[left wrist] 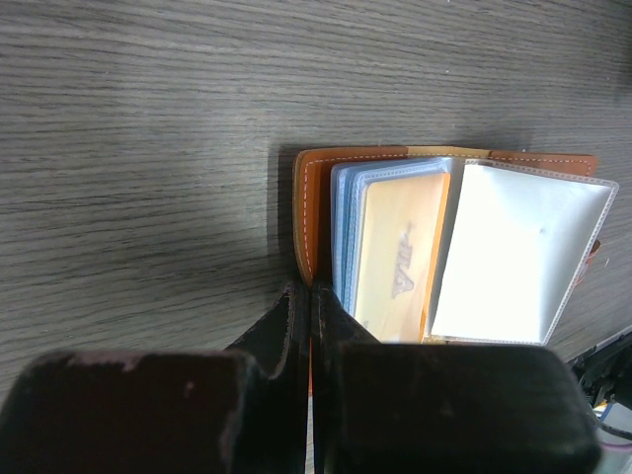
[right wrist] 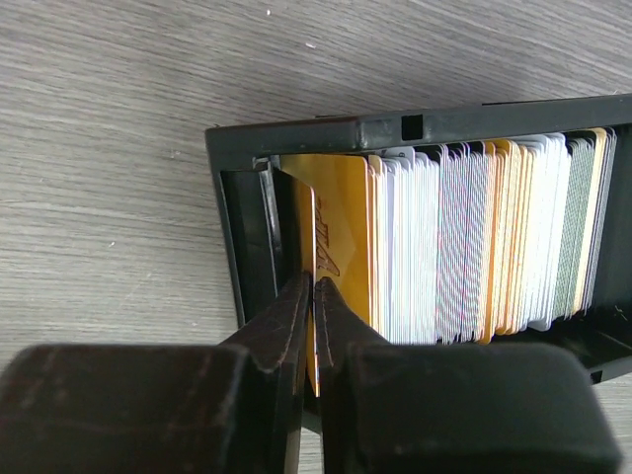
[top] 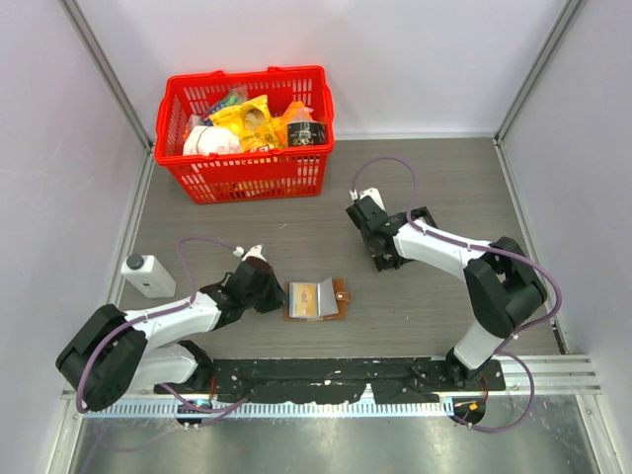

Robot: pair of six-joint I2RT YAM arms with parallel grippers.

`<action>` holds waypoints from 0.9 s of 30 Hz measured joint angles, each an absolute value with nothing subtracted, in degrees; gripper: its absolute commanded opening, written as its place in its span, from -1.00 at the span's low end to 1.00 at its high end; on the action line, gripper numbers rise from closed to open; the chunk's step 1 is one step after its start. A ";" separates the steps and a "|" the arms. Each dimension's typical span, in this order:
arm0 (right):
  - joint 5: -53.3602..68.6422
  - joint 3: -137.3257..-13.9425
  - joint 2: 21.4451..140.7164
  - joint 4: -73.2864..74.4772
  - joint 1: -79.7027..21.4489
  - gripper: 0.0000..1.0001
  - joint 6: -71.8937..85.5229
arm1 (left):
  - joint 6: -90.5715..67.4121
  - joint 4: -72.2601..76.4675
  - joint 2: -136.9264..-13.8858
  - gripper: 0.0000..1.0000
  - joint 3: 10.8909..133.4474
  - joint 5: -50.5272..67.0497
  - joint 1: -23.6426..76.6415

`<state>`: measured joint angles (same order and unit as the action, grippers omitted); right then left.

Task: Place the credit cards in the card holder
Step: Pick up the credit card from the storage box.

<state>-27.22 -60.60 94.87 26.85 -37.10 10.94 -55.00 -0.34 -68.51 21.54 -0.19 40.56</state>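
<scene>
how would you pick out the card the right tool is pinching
Find the black box tray under the right arm, packed with upright cards. At its left end the right tool is shut on a yellow-orange card, pulled away from the stack.

We see the card holder [top: 315, 299] lying open on the worktop [top: 415, 306] near the front edge, a little left of centre. The left tool [top: 279, 296] sits just beside its left edge, pinching that edge, and one card [left wrist: 400, 255] lies in an inner sleeve. Well to the right and further back, the right tool [top: 383, 262] reaches into a box [right wrist: 415, 133] where cards [right wrist: 474, 247] stand in a row. A basket [top: 247, 178] stands at the back left, a bottle [top: 147, 276] at the left edge.
</scene>
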 measured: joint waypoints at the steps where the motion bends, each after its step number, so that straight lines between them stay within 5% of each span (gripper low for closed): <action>1: -27.05 -60.60 94.87 26.72 -36.80 -0.76 10.98 | -55.00 -0.34 -68.51 -1.00 21.54 -0.19 40.56; 7: -25.96 -60.60 94.89 26.48 -35.77 -0.98 11.53 | -55.02 -0.36 -68.51 -1.00 21.54 -0.19 40.56; 27: -17.47 -56.75 72.44 26.41 -40.47 -0.98 22.70 | -55.33 -5.98 -63.31 -1.00 21.54 0.25 40.56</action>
